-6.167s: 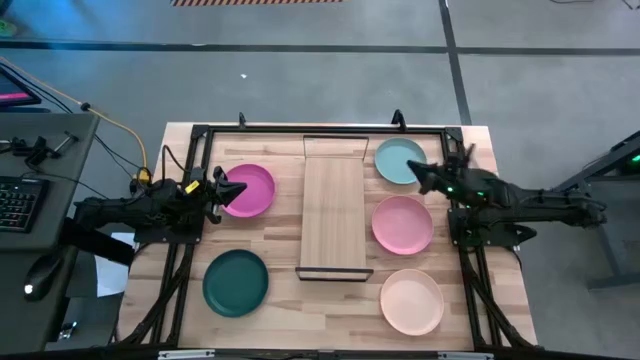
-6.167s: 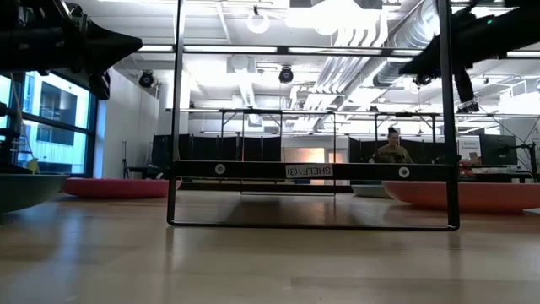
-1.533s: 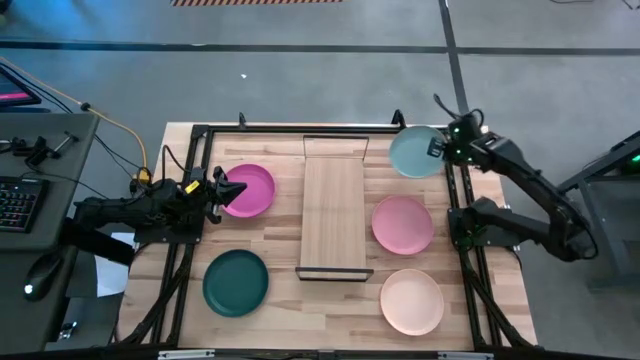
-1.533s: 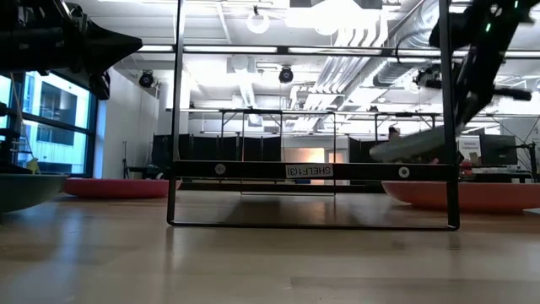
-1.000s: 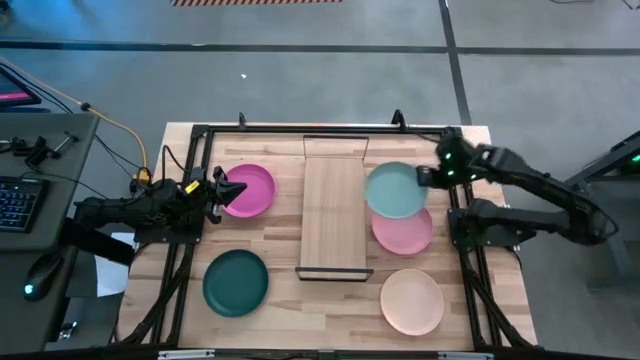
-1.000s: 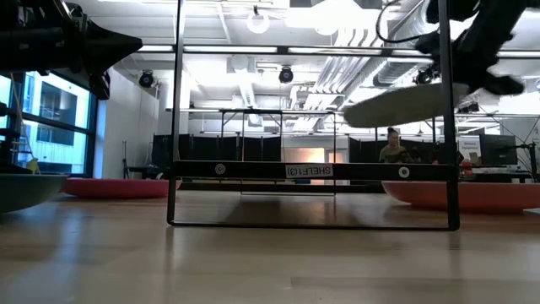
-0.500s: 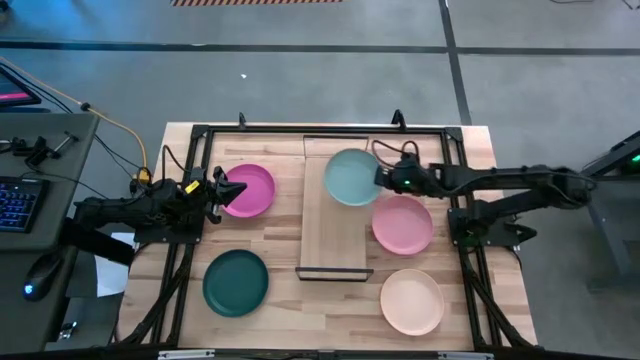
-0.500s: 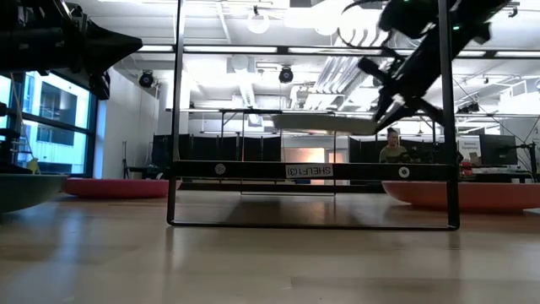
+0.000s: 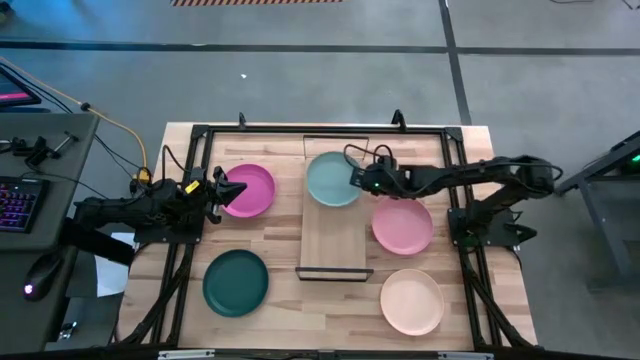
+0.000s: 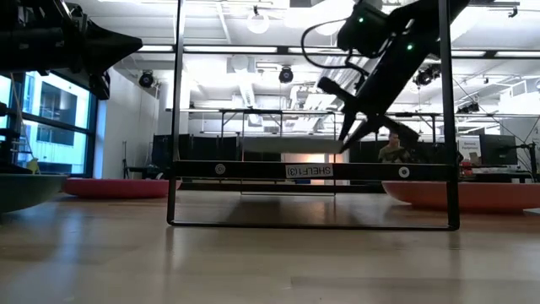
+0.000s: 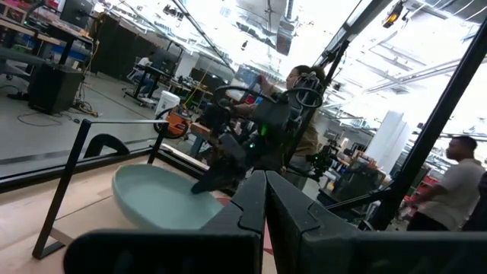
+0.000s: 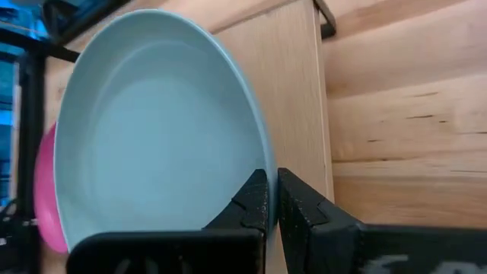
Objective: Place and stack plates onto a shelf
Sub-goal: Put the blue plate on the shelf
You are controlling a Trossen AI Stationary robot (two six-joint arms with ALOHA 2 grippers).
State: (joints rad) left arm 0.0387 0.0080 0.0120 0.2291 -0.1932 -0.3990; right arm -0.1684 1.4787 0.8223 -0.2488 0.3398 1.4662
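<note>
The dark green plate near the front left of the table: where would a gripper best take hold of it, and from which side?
Probably by the rim. The green plate lies flat on the table, so only its low raised edge offers something to pinch. The left gripper waits just behind it, beside the magenta plate, so coming down on the plate's rear or left rim looks easiest.

Counted five plates: magenta plate [image 9: 247, 189], green plate [image 9: 236, 282], teal plate [image 9: 331, 179], pink plate [image 9: 403, 225], cream plate [image 9: 411, 301]. Counted one shelf [image 9: 333, 235], two arms, one keyboard [image 9: 17, 205] at left edge.
</note>
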